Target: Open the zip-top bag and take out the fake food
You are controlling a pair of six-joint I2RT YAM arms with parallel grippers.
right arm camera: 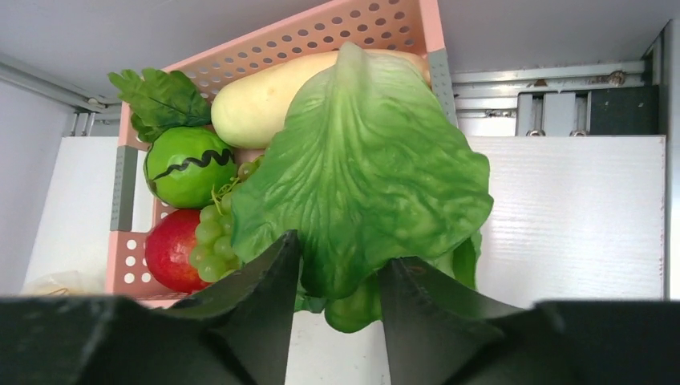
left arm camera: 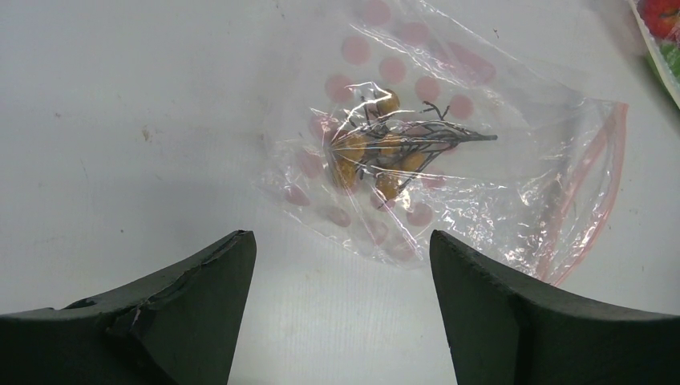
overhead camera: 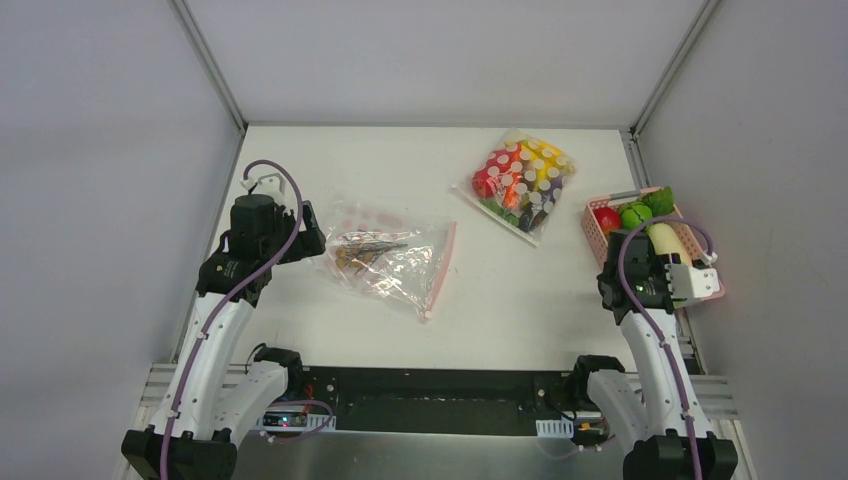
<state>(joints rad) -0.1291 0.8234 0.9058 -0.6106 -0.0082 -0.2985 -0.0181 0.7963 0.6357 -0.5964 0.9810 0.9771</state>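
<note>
- Zip-top bag (overhead camera: pixel 395 262) lies flat centre-left, zip strip (overhead camera: pixel 441 270) on its right, running up-down; contents unclear.
- Left gripper (left arm camera: pixel 338 241) gapes, empty.
- Right gripper (right arm camera: pixel 341 250) half-parted around lettuce leaf (right arm camera: pixel 361 168), which hides much of the basket (right arm camera: pixel 321 40).

A white-dotted bag (overhead camera: pixel 522 183) of colourful items lies near a pink basket (right arm camera: pixel 337 32) on the table (overhead camera: pixel 520 295).

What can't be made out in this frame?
- Right wrist view: large green lettuce leaf hides much of the pink perforated basket; whether the right gripper pinches it between its jaws is unclear.
- Left wrist view: clear pink-dotted zip-top bag, sealed or open unclear; glare blurs its yellowish contents.
</note>
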